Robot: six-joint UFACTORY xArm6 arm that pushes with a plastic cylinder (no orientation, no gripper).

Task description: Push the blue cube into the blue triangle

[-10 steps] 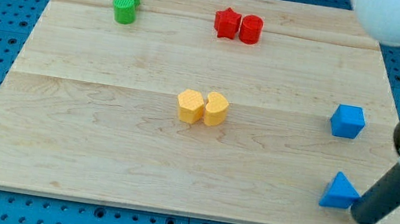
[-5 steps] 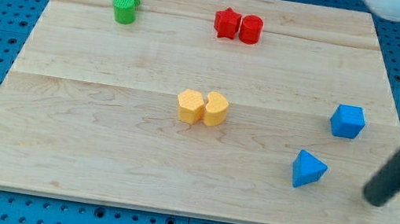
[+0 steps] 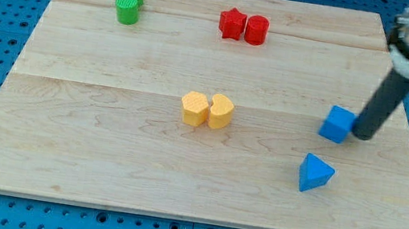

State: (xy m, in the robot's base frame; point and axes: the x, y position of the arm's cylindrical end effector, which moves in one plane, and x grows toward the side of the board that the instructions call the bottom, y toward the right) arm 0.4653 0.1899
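Note:
The blue cube (image 3: 337, 124) lies on the wooden board (image 3: 103, 140) at the view's right, turned a little. My tip (image 3: 363, 136) touches the cube's right side. The blue triangle (image 3: 314, 173) lies below the cube and slightly to its left, a short gap apart from it. The dark rod rises from my tip up to the arm at the view's top right.
Two yellow blocks (image 3: 207, 109) sit side by side at the board's middle. A red star (image 3: 232, 24) and a red cylinder (image 3: 257, 30) stand together at the top. Two green blocks (image 3: 128, 2) are at the top left.
The blue triangle slid left and turned early on. My tip then moved up from the lower right to the cube's right side and nudged the cube left and slightly down.

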